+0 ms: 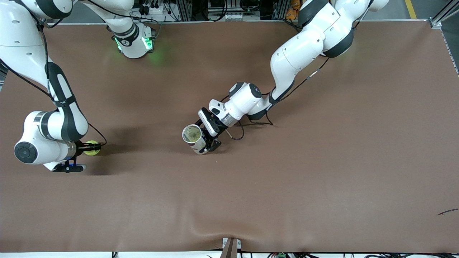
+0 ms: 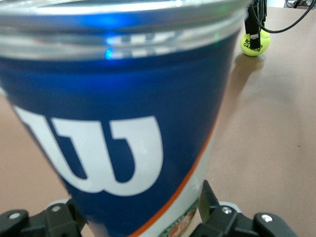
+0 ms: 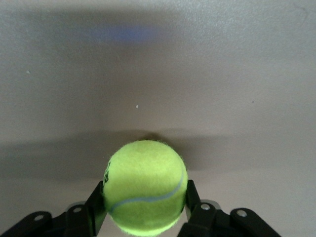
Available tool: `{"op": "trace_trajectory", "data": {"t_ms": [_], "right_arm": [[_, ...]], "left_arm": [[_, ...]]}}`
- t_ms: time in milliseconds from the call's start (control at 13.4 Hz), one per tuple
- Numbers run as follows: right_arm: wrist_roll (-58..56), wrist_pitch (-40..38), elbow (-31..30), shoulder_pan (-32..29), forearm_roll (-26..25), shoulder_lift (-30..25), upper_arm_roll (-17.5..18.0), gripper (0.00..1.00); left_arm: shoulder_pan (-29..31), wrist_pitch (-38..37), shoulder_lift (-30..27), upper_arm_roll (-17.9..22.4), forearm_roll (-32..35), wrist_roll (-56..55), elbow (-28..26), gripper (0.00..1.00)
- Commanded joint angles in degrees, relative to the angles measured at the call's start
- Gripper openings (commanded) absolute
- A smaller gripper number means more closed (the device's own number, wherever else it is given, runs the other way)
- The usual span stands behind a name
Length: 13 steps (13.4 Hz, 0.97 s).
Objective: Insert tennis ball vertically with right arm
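A yellow-green tennis ball (image 1: 91,148) is at the table surface toward the right arm's end. My right gripper (image 1: 92,147) is closing on it, with one black finger on each side. In the right wrist view the ball (image 3: 144,185) fills the gap between the fingers (image 3: 97,202). My left gripper (image 1: 207,141) is shut on a blue and white tennis ball can (image 1: 194,138) at the table's middle. The can's open mouth faces up. In the left wrist view the can (image 2: 118,123) fills the frame, and the ball (image 2: 255,43) shows farther off.
A brown mat (image 1: 287,179) covers the whole table. A loose black cable loop (image 1: 237,133) lies beside the left wrist. The right arm's base (image 1: 134,43) glows green at the back edge. A small dark scrap (image 1: 448,211) lies far to my left.
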Motion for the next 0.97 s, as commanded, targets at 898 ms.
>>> {"op": "trace_trajectory", "data": {"t_ms": [898], "right_arm": [[44.15,-30.08,24.64,21.20,27.99,-6.70,1.94,0.00]], "left_arm": [[-0.41,1.03,0.17,-0.11,-0.52,-0.35,0.54,0.90]]}}
